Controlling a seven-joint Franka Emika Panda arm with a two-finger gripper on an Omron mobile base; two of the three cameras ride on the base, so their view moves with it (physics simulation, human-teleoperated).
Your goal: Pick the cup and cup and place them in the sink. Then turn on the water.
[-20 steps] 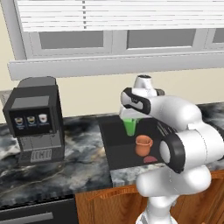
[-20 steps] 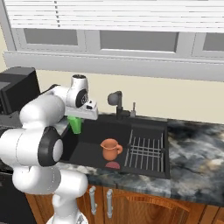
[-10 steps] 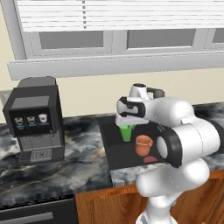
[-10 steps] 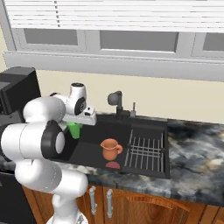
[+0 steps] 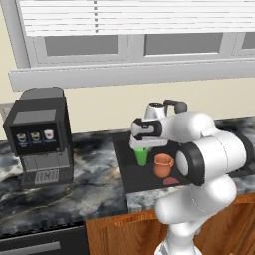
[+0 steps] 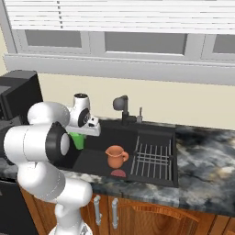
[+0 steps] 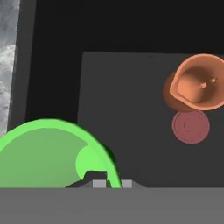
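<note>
green cup [image 7: 48,153] cut off below, hand [image 5: 143,148] hides its rim

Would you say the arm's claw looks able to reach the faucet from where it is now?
Probably not yet: the claw is shut on the green cup over the sink, though nothing stands between it and the faucet.

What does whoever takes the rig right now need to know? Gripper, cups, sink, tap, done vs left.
Gripper: shut on the green cup, holding it by the rim low over the left part of the sink.
Green cup: the frames do not show whether its base has reached the basin floor.
Brown jug stands upright mid-basin, beside a round reddish drain; wire rack on the right.
Yellow patterned cup: I can't place it from these views.
Faucet: no stream showing.
Done: green cup brought to the sink.
Left: release it, fetch and place the second cup, turn on the water.
</note>
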